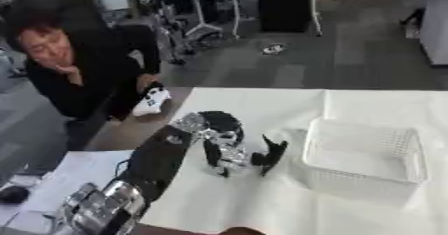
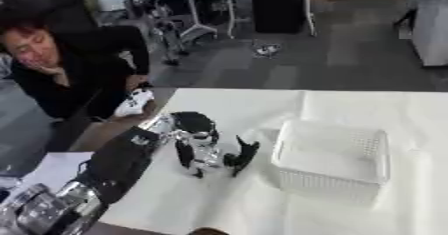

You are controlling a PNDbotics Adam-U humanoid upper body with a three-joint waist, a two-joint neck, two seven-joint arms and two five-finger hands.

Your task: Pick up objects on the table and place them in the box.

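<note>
Clearly the pick step is in hand, not the placing. One arm comes in from the lower left, so it is the left robot hand (image 1: pixel 229 151) that works over the white-covered bench (image 1: pixel 262 204). It sits just left of the white box (image 1: pixel 363 156), palm turned down toward the cloth, with a black object between its dark fingers (image 1: pixel 273 151) and the box side. Whether those fingers are curled round anything I cannot tell: the black object shows just to the right of them, but not whether they hold it. The right robot hand shows in neither view.

The box is a white perforated basket standing upright on the bench, to the right of the hand and near it but not touching. Its floor looks bare as far as can be seen, so by my reading nothing has gone in yet. The black object can be made out beside the hand, not hidden beneath the palm or fingers.

Judging from this, the next move calls for securing the black object beside the hand, lifting clear of the cloth, then carrying it rightward over the near rim of the box before letting go.
</note>
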